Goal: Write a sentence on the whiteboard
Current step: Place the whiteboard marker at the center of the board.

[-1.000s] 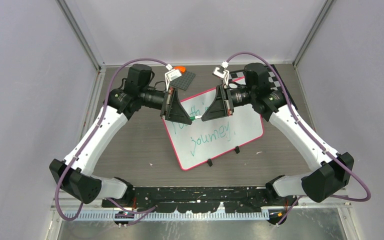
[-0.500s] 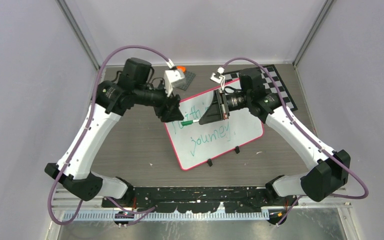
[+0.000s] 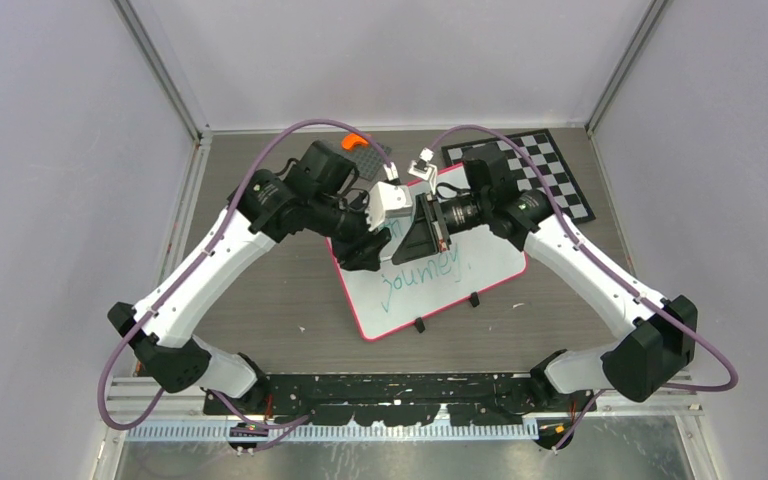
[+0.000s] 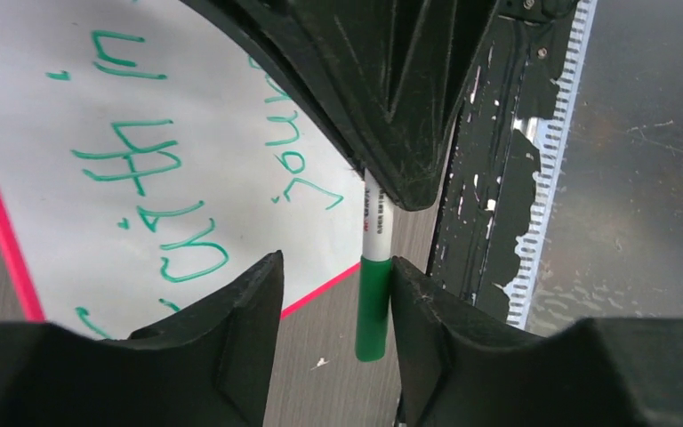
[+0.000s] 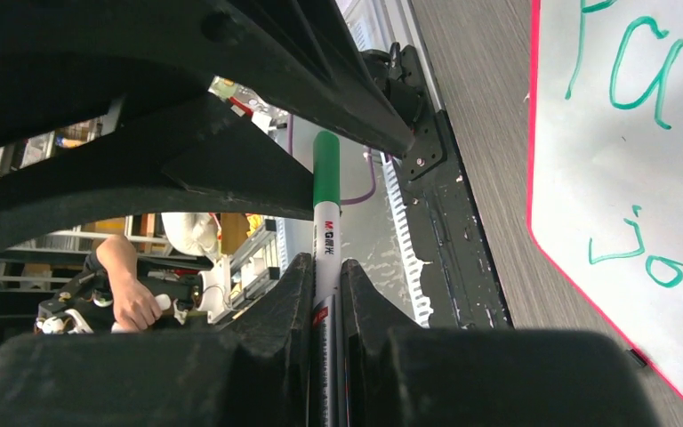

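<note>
**A:** Where is everything?

**B:** The whiteboard [image 3: 495,255] lies flat on the table. The sentence [image 3: 418,277] is on it in green, though the arms hide its upper line in the top view. Both your claws meet above the whiteboard's far-left part.

**A:** And the claws?

**B:** Your right gripper [image 5: 325,262] is pinched tight on the marker [image 4: 373,302] barrel. Your left gripper [image 4: 333,267] is spread, with the marker's green end between its fingers. The marker sits hard against one finger and well off the other.

**A:** What can go wrong?

**B:** If you close the left claw from there, I expect the far finger to sweep in and push the marker sideways. That could twist it in the right claw's pinch. If you open the right claw before the left has a square hold, the marker likely drops onto the whiteboard. It could then roll across the lettering and smear it. Watch your wrists too. They hang well above the whiteboard, but a deep dip could drag them through the ink.
</note>
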`<action>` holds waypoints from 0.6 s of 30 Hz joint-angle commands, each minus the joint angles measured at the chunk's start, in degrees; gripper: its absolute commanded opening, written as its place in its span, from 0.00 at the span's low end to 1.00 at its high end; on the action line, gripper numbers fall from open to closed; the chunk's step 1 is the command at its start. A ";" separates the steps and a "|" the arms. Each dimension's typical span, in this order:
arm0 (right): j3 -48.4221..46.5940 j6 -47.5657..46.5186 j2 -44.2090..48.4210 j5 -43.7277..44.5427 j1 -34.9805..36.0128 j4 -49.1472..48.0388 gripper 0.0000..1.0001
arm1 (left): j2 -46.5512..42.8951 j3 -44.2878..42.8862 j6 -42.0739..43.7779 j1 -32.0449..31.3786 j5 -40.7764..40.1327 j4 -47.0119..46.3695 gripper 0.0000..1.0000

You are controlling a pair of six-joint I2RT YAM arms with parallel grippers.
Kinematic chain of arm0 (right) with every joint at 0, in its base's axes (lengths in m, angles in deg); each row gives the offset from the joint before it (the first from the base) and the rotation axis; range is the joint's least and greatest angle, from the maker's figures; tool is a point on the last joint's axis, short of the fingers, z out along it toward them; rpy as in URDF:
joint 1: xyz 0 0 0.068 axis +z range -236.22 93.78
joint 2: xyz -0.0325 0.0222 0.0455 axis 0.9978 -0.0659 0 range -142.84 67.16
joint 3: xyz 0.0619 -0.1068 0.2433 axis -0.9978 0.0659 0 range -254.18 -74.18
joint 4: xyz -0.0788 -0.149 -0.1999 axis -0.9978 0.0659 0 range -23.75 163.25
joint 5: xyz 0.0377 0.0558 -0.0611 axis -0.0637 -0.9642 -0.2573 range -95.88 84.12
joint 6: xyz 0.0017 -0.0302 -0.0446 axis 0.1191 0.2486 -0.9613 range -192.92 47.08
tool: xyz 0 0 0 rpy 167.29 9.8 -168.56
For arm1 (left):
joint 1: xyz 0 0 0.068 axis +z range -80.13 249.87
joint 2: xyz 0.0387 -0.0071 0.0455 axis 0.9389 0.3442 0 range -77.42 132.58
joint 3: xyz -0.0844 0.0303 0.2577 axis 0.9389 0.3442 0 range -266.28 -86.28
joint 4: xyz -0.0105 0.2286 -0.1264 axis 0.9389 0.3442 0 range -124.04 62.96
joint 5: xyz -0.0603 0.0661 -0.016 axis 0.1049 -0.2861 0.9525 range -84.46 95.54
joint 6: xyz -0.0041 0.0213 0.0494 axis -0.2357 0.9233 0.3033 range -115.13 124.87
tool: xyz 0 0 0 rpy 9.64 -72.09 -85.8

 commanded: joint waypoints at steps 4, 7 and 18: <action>-2.38 -1.30 -0.65 -1.36 0.96 -0.29 0.00 | -0.31 1.66 -0.12 -0.39 0.62 -1.21 0.41; -2.85 -1.35 -1.11 -1.52 0.99 -0.15 0.00 | -0.19 1.74 -0.63 -0.39 2.39 -1.35 0.31; -7.09 -1.96 -0.41 -4.50 -9.84 1.97 0.69 | -2.52 2.35 -7.04 14.76 9.38 -4.42 0.00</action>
